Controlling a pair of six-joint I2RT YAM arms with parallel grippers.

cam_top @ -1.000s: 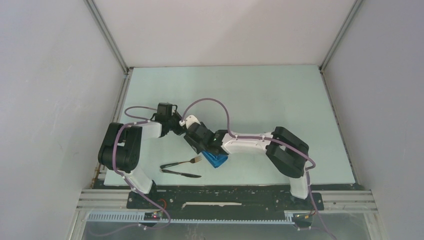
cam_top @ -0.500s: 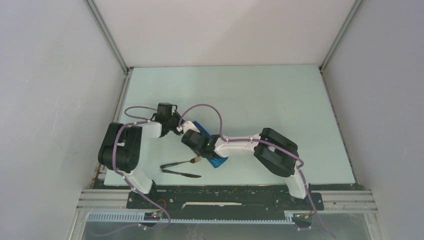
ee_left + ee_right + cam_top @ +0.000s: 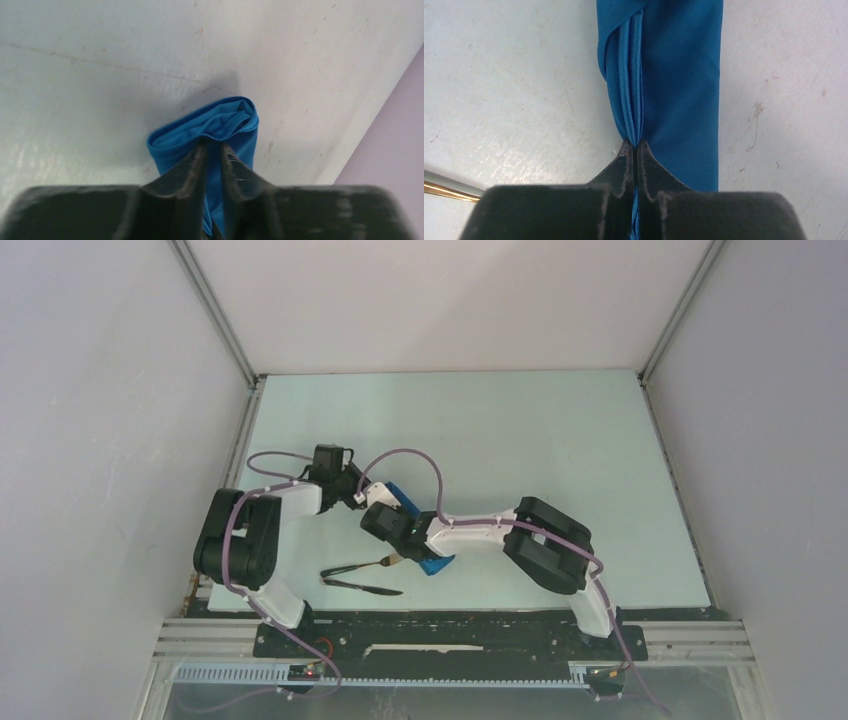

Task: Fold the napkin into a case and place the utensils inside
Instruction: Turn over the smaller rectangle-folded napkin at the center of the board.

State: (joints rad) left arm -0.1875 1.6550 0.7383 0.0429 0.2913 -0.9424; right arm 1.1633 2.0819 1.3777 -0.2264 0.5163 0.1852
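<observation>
We are mid-fold: the napkin (image 3: 674, 90) is lying as a narrow strip on the table (image 3: 520, 430), with the fork (image 3: 372, 564) and knife (image 3: 362, 587) lying outside it, near-left. Both arms are reaching low and inward. Our left gripper (image 3: 214, 150) is letting go of the napkin's far end, and our right gripper (image 3: 634, 146) is pressing together on an edge fold nearer in.

table (image 3: 560, 440): pale mint, scuffed | walls (image 3: 100, 460): plain grey | corner rails (image 3: 215, 315): metal

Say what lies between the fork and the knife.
Only bare table, in the top view, between the fork and knife; the gap narrows toward their left ends.
</observation>
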